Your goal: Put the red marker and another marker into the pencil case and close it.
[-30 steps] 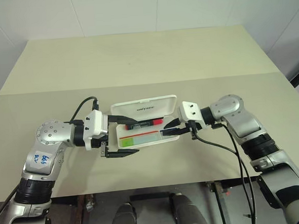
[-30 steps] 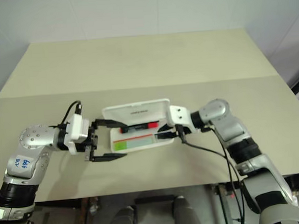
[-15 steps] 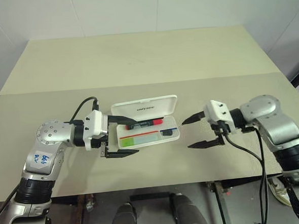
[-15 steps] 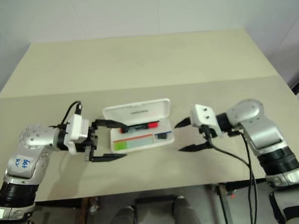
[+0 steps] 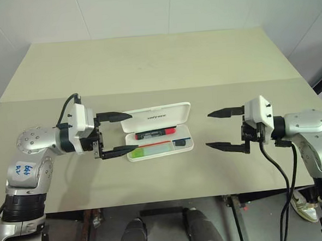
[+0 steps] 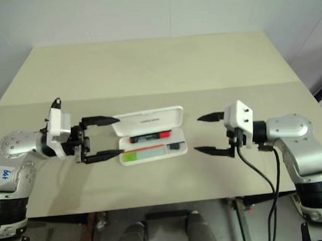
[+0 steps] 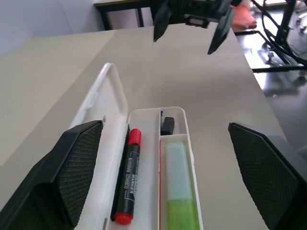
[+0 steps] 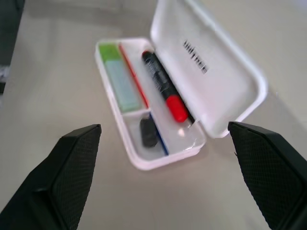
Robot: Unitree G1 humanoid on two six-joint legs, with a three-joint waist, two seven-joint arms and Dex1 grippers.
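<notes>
Right gripper (image 5: 220, 129) withdrawn from case (image 5: 158, 132), jaws now apart, empty | left gripper (image 5: 115, 133) lifted slightly, apart | red marker (image 5: 155, 134), green block (image 5: 151, 150) inside open case on table (image 5: 147, 66)

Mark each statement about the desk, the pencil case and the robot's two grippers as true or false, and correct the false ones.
1. The pencil case lies shut. False: its hinged lid stands open.
2. The red marker lies inside the case. True.
3. The green block lies on the table outside the case. False: it lies in the tray's front compartment, beside the red marker.
4. The right gripper is open and holds nothing. True.
5. The left gripper is clamped on the lid. False: it is open beside the case, holding nothing.
</notes>
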